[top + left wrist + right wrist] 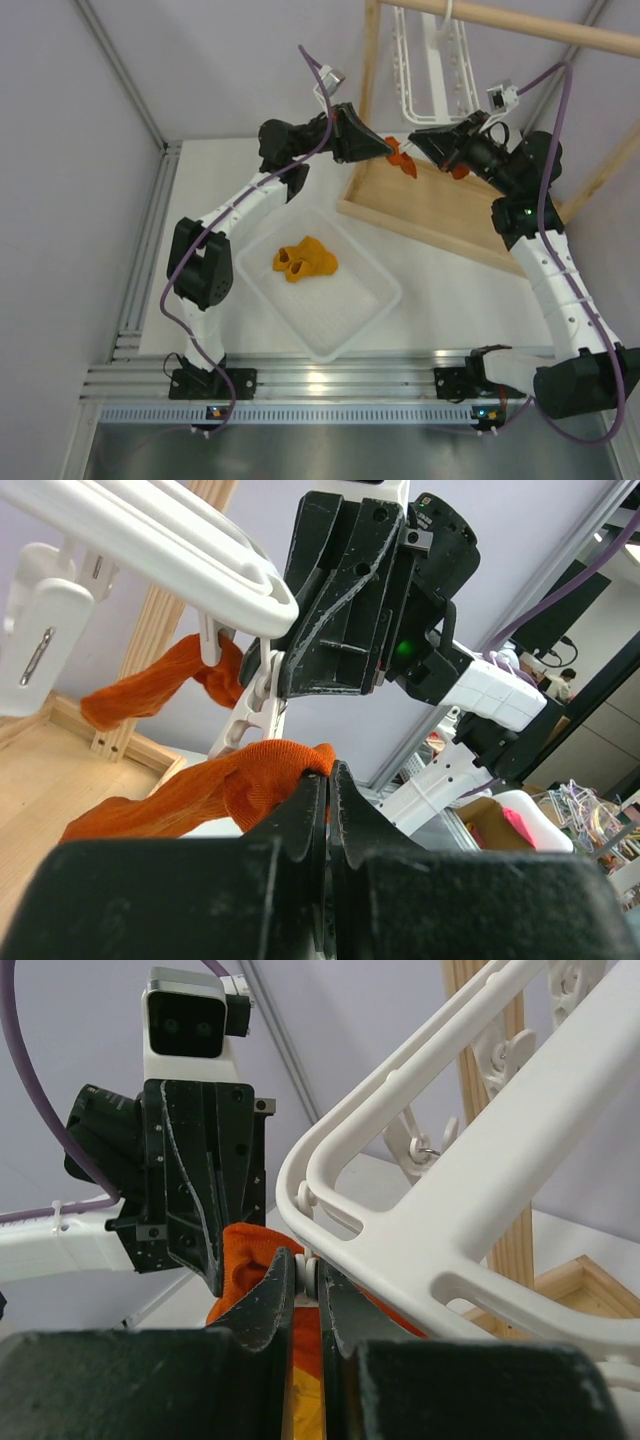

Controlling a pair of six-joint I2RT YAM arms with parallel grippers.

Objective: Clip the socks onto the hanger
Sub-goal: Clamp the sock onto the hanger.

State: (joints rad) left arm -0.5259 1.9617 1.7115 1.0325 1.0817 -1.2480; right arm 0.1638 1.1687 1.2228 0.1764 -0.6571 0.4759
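Note:
The white hanger (436,72) hangs from the wooden rack. My left gripper (383,150) is shut on a red-orange sock (401,162) and holds it up under the hanger's near corner; the left wrist view shows the jaws (329,775) pinching the sock's (240,785) edge. My right gripper (418,138) faces it and is shut on a white hanger clip (315,1268), squeezing it, with the sock (242,1260) just behind. A second red-orange sock (165,680) hangs from another clip. Two yellow-orange socks (305,260) lie in the tray.
The white tray (372,300) sits near the table's centre. The wooden rack's base (440,215) lies at the back right, its post (371,60) and top dowel (530,25) around the hanger. A frame rail (120,75) runs along the left.

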